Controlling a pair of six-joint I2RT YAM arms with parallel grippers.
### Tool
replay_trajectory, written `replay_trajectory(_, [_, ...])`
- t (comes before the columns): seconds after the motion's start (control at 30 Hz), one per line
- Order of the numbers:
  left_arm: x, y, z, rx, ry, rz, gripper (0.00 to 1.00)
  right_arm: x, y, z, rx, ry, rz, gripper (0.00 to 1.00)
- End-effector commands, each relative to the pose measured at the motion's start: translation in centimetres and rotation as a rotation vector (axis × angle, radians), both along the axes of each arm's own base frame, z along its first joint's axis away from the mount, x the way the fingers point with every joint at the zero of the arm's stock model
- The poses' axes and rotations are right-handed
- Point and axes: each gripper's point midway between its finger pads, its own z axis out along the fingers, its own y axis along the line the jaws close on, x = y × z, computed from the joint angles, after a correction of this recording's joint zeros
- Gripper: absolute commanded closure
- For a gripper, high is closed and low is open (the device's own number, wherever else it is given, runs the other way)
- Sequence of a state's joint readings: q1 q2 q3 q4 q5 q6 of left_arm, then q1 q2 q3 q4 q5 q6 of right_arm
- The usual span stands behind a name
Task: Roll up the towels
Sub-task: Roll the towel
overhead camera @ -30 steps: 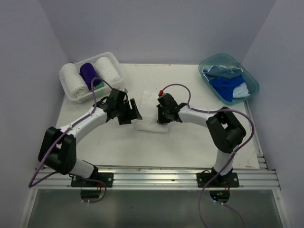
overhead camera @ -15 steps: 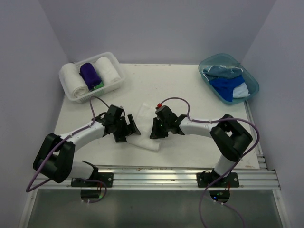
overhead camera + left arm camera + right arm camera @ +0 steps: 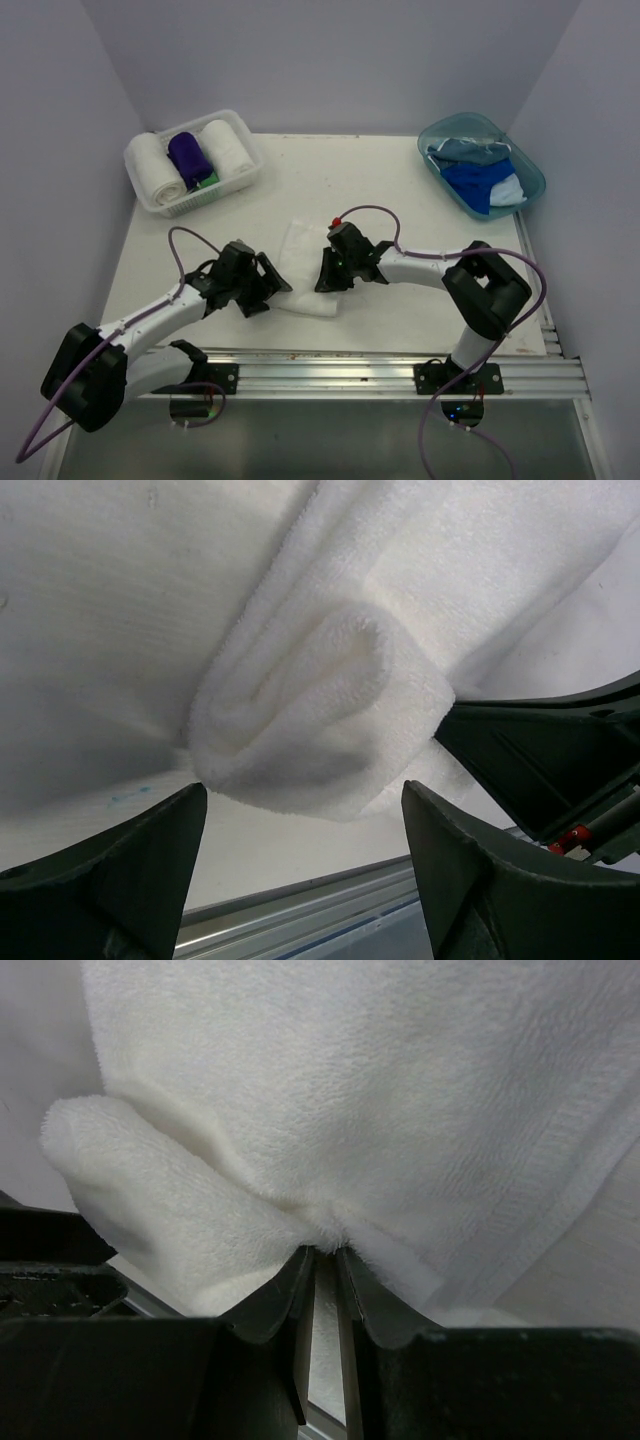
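White towel [image 3: 300, 262] lies on the counter [image 3: 380, 190], nearer the arms than the basket [image 3: 252, 165] and to its right, its near end curled into a short roll. The right hand [image 3: 322, 1260] pinches the roll's end. The left hand [image 3: 300, 820] is spread, straddling the other end untouched. Rolling looks barely begun; next, the left hand probably must close there so both can turn the roll toward the basket.

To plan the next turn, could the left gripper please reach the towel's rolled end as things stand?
Likely yes: the left gripper stands open right before the towel, nothing between.
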State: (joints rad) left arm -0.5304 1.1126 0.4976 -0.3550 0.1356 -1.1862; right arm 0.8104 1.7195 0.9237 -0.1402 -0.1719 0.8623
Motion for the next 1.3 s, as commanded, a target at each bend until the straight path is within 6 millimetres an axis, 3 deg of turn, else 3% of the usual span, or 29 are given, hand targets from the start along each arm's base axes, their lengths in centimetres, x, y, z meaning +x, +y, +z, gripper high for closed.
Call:
replay_trajectory(0.0, [-0.6, 0.3, -0.2, -0.013, 0.021, 0.100, 0.18, 1.1, 0.9, 1.3, 0.025, -0.029, -0.016, 0.81])
replay_trajectory(0.13, [-1.3, -1.0, 0.0, -0.047, 0.029, 0.085, 0.19, 1.3, 1.2, 1.2, 0.022, -0.029, -0.014, 0.81])
replay_trajectory(0.3, [-2.2, -1.0, -1.5, -0.031, 0.078, 0.084, 0.15, 1.3, 1.0, 1.1, 0.016, -0.031, -0.012, 0.81])
replay_trajectory(0.57, [0.7, -1.0, -1.6, 0.010, 0.005, 0.134, 0.20, 0.8, 0.0, 1.4, 0.007, -0.041, -0.018, 0.81])
replay_trajectory(0.67, [1.0, -1.2, -2.8, 0.038, 0.026, 0.119, 0.24, 0.3, -0.5, 1.1, 0.004, -0.037, -0.026, 0.80])
replay_trajectory(0.77, [0.7, -1.0, -4.1, 0.074, 0.060, 0.108, 0.32, 0.0, -0.9, 1.0, -0.003, -0.038, -0.029, 0.78])
replay_trajectory(0.8, [0.7, -0.7, -4.3, 0.085, 0.068, 0.110, 0.38, 0.0, -1.1, 1.1, -0.011, -0.047, -0.019, 0.78])
replay_trajectory(1.0, [0.7, 0.4, -4.2, 0.120, 0.080, 0.065, 0.70, 0.4, -2.7, 3.6, -0.074, -0.185, 0.068, 0.57])
replay_trajectory(1.13, [0.8, 0.1, -3.5, 0.127, 0.072, -0.035, 0.73, -0.1, -3.1, 5.1, -0.141, -0.285, 0.197, 0.51])
replay_trajectory(1.27, [1.5, -0.6, -2.4, 0.130, 0.058, -0.118, 0.73, -1.5, -1.5, 7.2, -0.220, -0.455, 0.417, 0.46])
